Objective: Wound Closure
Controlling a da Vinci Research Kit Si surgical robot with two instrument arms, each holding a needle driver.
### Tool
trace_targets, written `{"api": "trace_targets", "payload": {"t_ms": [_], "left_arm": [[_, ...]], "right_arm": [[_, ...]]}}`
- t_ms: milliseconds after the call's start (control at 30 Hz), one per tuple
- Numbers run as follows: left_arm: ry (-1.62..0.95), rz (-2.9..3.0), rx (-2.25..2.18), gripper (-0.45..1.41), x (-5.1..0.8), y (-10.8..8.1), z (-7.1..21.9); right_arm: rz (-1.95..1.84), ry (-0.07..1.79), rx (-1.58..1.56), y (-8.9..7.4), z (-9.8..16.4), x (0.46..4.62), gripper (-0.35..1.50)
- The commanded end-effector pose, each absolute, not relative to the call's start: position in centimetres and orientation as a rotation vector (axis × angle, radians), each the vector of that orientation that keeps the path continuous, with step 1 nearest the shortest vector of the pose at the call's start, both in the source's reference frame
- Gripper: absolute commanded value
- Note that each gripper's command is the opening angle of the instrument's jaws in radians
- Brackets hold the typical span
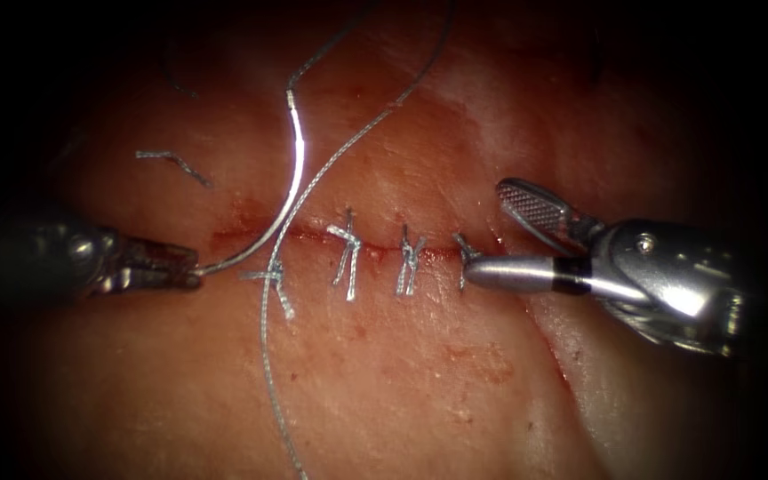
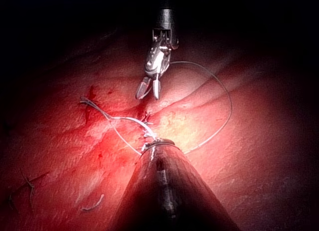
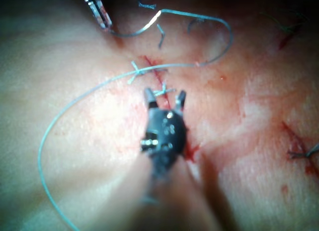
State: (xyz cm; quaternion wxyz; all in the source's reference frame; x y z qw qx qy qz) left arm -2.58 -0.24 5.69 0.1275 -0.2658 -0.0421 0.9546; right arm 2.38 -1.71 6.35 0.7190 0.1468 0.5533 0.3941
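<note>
Steel left claw [image 1: 180, 267] clamps the needle [image 1: 288, 182] at its tip end, left of the cut [image 1: 375, 247]; the needle lies free over the tissue [image 1: 402, 373]. Right claw [image 1: 491, 233] gapes, holding nothing. Trailing thread [image 1: 268, 356] could snag the stitches [image 1: 347, 258].

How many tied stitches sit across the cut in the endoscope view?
4, in a row along the cut: one beside the needle, two mid-cut, one at the right tool's lower jaw, partly hidden.
</note>
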Motion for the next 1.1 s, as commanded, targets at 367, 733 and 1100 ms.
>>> {"api": "trace_targets", "payload": {"t_ms": [367, 733, 1100], "left_arm": [[-0.117, 2.823, -0.885, -0.45, -3.35, 0.03, 6.11], [-0.094, 2.854, -0.915, -0.45, -3.46, -0.09, 6.19], [-0.06, 2.886, -0.948, -0.45, -3.48, -0.19, 6.12]], "right_arm": [[0.939, 1.225, 0.395, -1.62, 6.21, 2.17, 1.21], [1.155, 1.167, 0.668, -1.49, 6.26, 2.02, 1.13], [1.078, 1.171, 0.692, -1.37, 6.65, 1.76, 1.47]]}}
